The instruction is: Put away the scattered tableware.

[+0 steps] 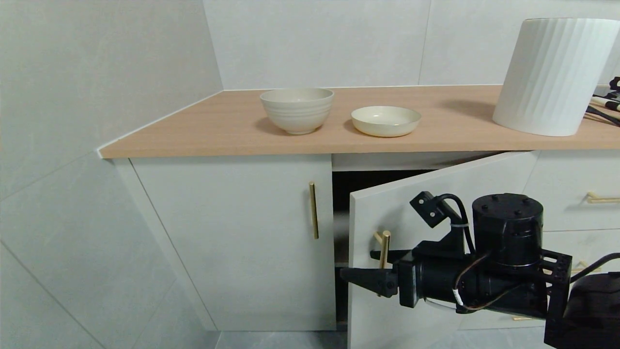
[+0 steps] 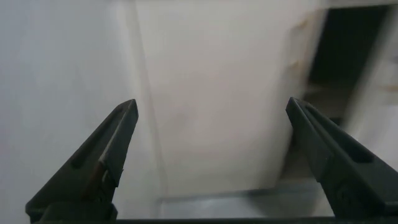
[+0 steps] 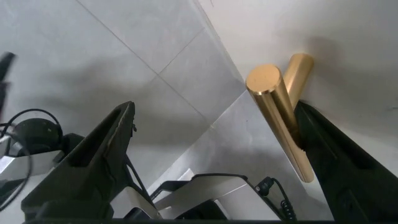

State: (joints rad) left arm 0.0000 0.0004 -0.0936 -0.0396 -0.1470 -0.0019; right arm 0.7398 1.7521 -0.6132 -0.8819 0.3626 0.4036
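Observation:
A cream ribbed bowl [image 1: 297, 109] and a shallow cream dish [image 1: 385, 120] stand side by side on the wooden countertop [image 1: 218, 131]. Below them, the right cabinet door [image 1: 436, 194] hangs partly open. My right gripper [image 1: 373, 266] is open at that door's gold handle [image 1: 383, 247]. In the right wrist view the handle [image 3: 283, 118] lies between the fingers of the right gripper [image 3: 214, 112], close against one of them. My left gripper [image 2: 211, 106] is open with nothing in it. It faces a white cabinet panel [image 2: 217, 93].
A tall white ribbed container [image 1: 552, 75] stands at the counter's right end, with dark utensils [image 1: 605, 104] behind it. The left cabinet door [image 1: 232, 232] is shut and has a gold handle [image 1: 314, 210]. Drawers with gold pulls [image 1: 600, 198] are at the right. A tiled wall closes the left side.

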